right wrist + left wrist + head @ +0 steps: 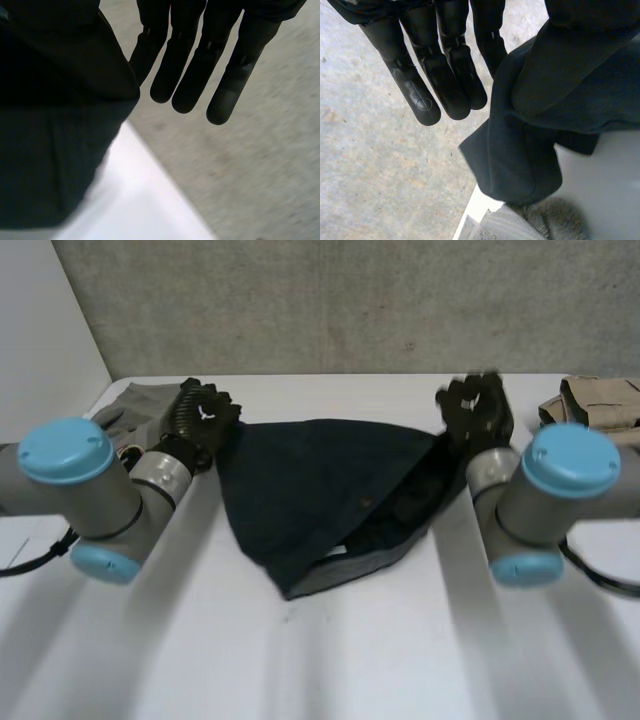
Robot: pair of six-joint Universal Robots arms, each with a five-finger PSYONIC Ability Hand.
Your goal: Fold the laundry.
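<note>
At the middle of the white table (400, 660), a dark navy garment (320, 490) is stretched between both hands. The left hand (205, 412) pinches its far left corner, thumb against straight fingers. The right hand (476, 408) pinches the far right corner likewise.

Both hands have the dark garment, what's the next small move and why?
Probably ease the left hand and right hand slightly apart: each pinches a far corner of the dark garment, whose near part lies bunched on the table.
</note>
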